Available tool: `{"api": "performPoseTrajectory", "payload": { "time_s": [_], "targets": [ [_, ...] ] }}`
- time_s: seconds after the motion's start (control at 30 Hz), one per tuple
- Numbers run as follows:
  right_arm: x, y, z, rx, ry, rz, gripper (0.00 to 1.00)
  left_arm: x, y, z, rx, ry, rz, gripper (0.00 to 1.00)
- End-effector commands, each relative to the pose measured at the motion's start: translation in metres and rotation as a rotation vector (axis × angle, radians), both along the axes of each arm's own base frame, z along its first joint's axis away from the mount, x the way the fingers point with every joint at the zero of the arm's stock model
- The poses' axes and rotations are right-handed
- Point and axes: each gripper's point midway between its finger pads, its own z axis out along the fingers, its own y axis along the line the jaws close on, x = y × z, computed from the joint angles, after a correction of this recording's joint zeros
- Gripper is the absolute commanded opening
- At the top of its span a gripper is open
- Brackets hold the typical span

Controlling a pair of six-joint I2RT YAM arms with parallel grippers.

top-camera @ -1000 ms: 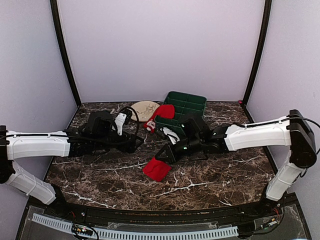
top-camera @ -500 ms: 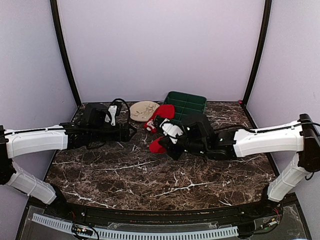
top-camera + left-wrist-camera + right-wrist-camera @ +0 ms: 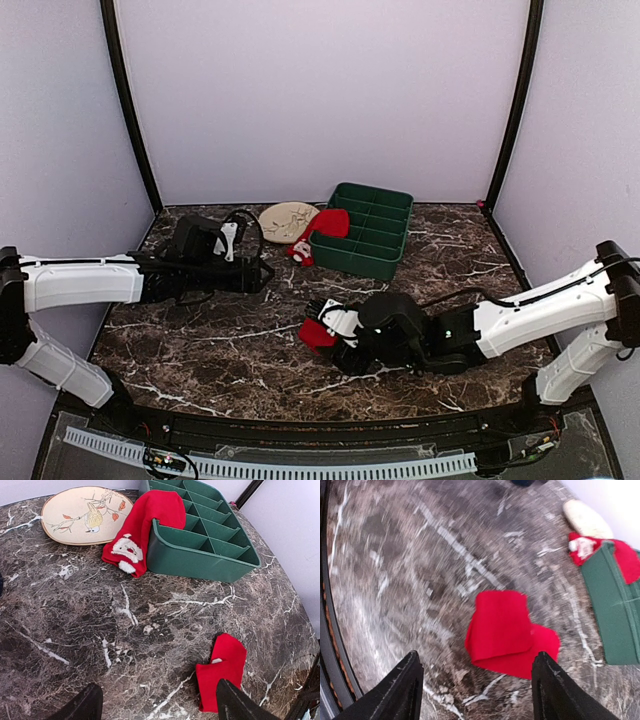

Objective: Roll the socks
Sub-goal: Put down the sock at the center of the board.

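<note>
Right wrist | right jaws released over folded red sock point(image 3: 504, 630) | left jaws spread wide

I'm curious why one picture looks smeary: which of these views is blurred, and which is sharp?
Right wrist view: motion-smeared, the veins of the marble table streak, yet the folded red sock is recognisable. Left wrist view: crisp, the bird on the plate is clear. Top view: even, soft light, no harsh glare.
</note>
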Motion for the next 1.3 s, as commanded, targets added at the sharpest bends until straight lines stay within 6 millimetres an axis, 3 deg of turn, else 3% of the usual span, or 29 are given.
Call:
{"api": "performPoseTrajectory", "payload": {
  "time_s": [0.0,0.13,0.27,0.37,0.43,0.5,0.57,0.9,1.27],
  "targets": [
    [0.027,-0.012,0.039,0.123,-0.066,-0.173,0.71,-0.002,-0.013,0.001,-0.043,-0.003,-0.074,0.80],
    [0.063,-0.028,0.034,0.159,0.000,-0.326,0.69,-0.007,-0.027,-0.005,-0.049,0.017,-0.165,0.80],
    [0.093,-0.039,0.025,0.181,0.080,-0.444,0.60,-0.012,-0.045,-0.016,-0.037,0.075,-0.272,0.79],
    [0.110,-0.045,0.016,0.205,0.156,-0.495,0.47,-0.015,-0.058,-0.035,-0.019,0.147,-0.343,0.79],
    [0.117,-0.047,0.010,0.231,0.211,-0.505,0.33,-0.015,-0.064,-0.043,-0.021,0.179,-0.368,0.79],
    [0.120,-0.046,0.006,0.256,0.270,-0.499,0.18,-0.017,-0.072,-0.048,-0.035,0.214,-0.402,0.78],
    [0.119,-0.042,0.003,0.266,0.310,-0.477,0.12,-0.018,-0.078,-0.053,-0.035,0.248,-0.421,0.76],
    [0.103,-0.027,-0.032,0.257,0.532,-0.393,0.11,-0.022,-0.099,-0.081,0.019,0.360,-0.501,0.67],
    [0.105,-0.033,-0.058,0.234,0.621,-0.403,0.11,-0.028,-0.110,-0.104,0.021,0.445,-0.553,0.61]
  ]
}}
